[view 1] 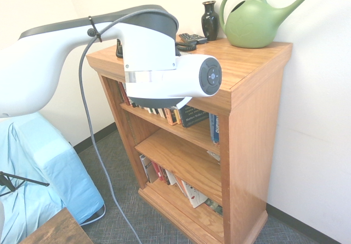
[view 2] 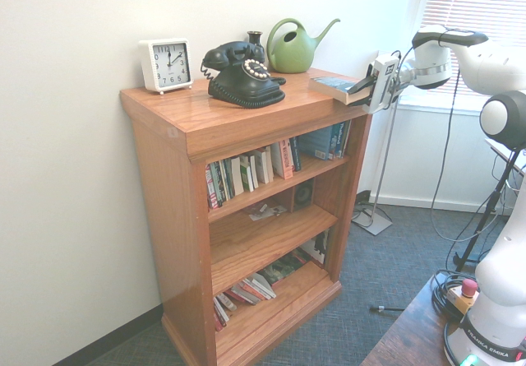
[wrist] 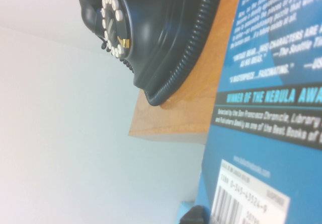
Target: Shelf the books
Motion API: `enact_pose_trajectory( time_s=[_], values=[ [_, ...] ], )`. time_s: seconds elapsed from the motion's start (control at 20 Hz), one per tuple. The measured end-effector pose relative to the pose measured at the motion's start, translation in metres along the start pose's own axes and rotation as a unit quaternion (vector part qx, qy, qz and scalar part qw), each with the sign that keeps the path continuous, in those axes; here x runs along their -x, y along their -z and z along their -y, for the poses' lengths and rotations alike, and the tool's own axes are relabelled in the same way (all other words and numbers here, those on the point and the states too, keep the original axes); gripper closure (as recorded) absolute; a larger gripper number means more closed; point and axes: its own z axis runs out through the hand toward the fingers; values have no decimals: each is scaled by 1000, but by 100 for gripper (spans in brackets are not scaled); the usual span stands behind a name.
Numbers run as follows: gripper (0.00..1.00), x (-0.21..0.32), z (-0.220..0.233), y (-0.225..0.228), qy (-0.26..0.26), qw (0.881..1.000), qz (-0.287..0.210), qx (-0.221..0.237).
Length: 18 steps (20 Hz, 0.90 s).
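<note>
The blue paperback book (view 2: pixel 339 86) lies flat on the top of the wooden shelf (view 2: pixel 214 123), at its right front corner, with one end projecting past the edge. The gripper (view 2: pixel 362 91) is level with this projecting end. The fingers bracket the book's end; whether they pinch it cannot be told. A black telephone (view 2: pixel 241 74) stands near the book. The wrist view shows the book's back cover (wrist: pixel 266 108).

I'm seeing a blue book (view 2: pixel 339 87) with white and black lettering right at my white gripper (view 2: pixel 367 89), on the honey-coloured shelf (view 2: pixel 230 123). Just beyond the hand a black telephone (view 2: pixel 241 74) is showing a pale dial; further off, a white clock (view 2: pixel 165 65), a green watering can (view 2: pixel 296 48) and a dark vase (view 1: pixel 209 20)
</note>
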Motion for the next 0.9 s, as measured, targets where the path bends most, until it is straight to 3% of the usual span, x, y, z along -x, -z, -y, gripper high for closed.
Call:
enact_pose_trajectory(
  time_s=[0.6,0.9],
  values=[
    [100,24,-12,-1,0,1000,-4,17],
    [100,59,-20,-2,16,997,-48,60]
  ],
)
